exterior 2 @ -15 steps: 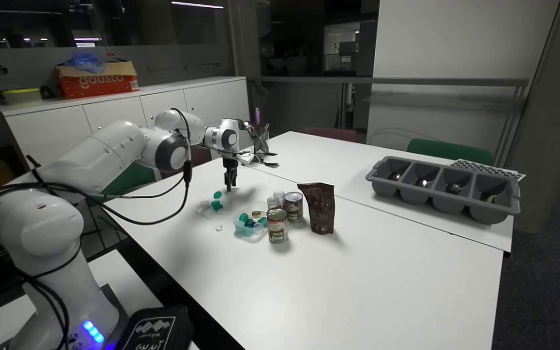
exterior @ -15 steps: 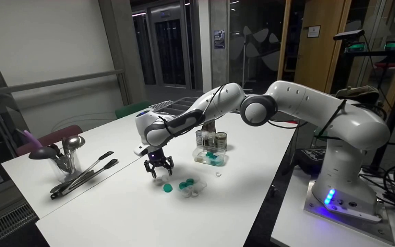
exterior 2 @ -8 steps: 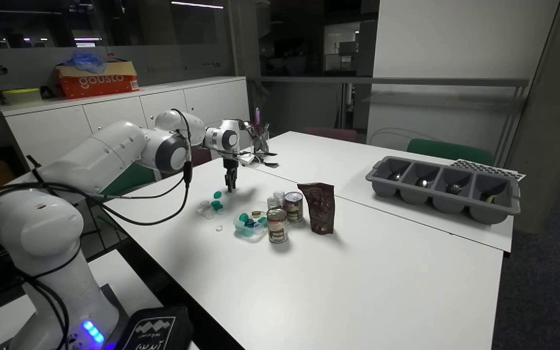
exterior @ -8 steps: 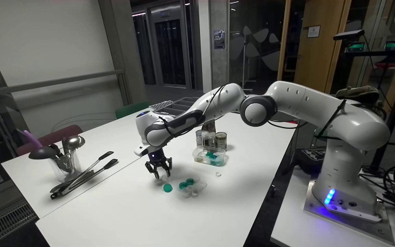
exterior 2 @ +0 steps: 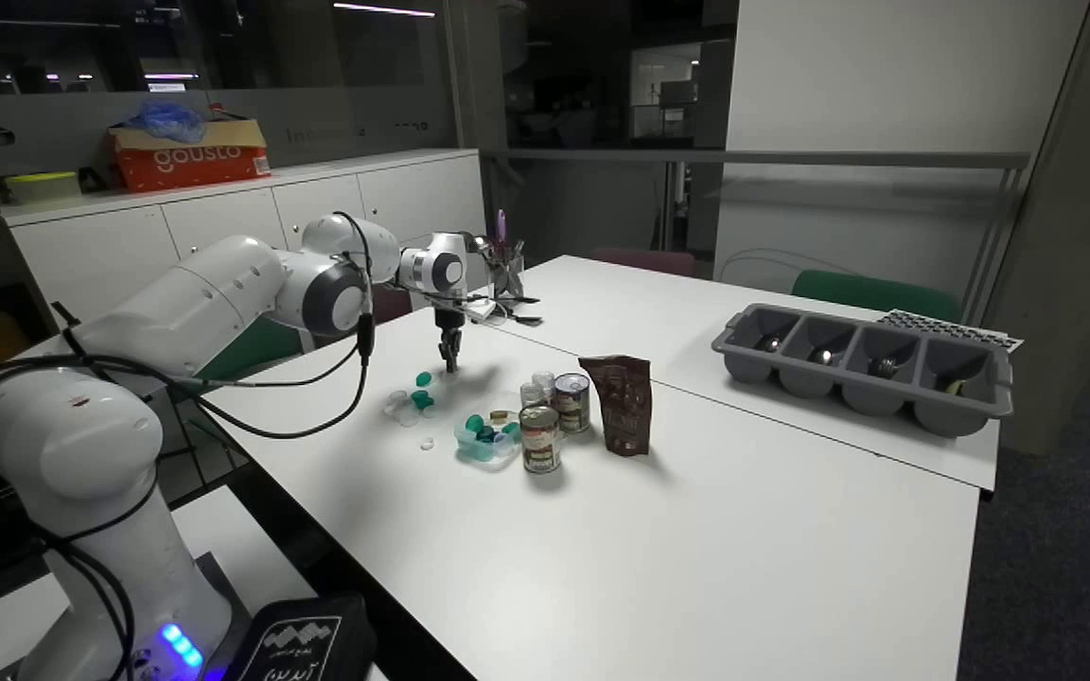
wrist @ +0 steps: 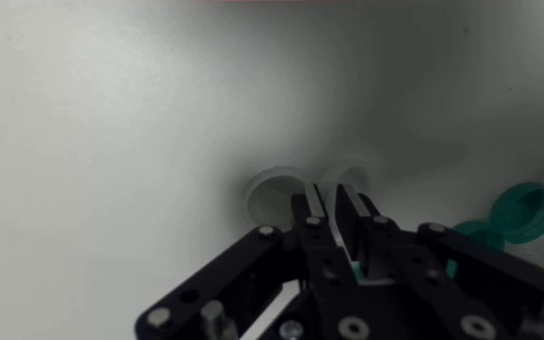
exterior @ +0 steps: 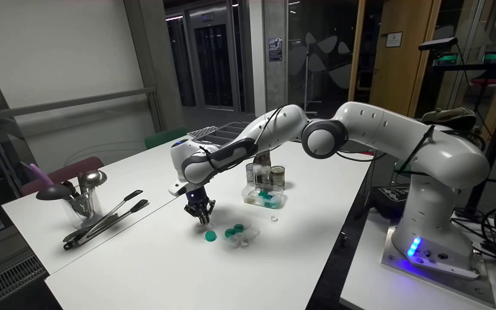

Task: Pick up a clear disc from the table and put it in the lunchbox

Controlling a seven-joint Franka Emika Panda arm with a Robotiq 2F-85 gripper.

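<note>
Low over the table [exterior: 274, 262], my gripper [wrist: 327, 191] points down with its jaws drawn to a narrow gap. In the wrist view, a clear disc [wrist: 272, 196] lies partly under the left finger. Another pale clear disc [wrist: 359, 175] sits behind the right finger. A light rim seems to run between the pads; whether it is pinched I cannot tell. A teal disc [exterior: 210, 235] lies beside the gripper. The clear lunchbox [exterior: 254, 202], holding teal and clear pieces, stands apart from the gripper in both exterior views.
A cluster of teal and clear discs [exterior: 245, 242] and a small clear ring [exterior: 274, 218] lie nearby. Cans [exterior 2: 540, 439] and a brown pouch [exterior 2: 616, 407] stand behind the lunchbox. Tongs [exterior: 101, 226] and a utensil jar [exterior: 80, 209] are on the far side.
The gripper's jaws have come together from wide to a narrow gap. The arm has barely moved, and the teal discs and lunchbox stay where they were.
</note>
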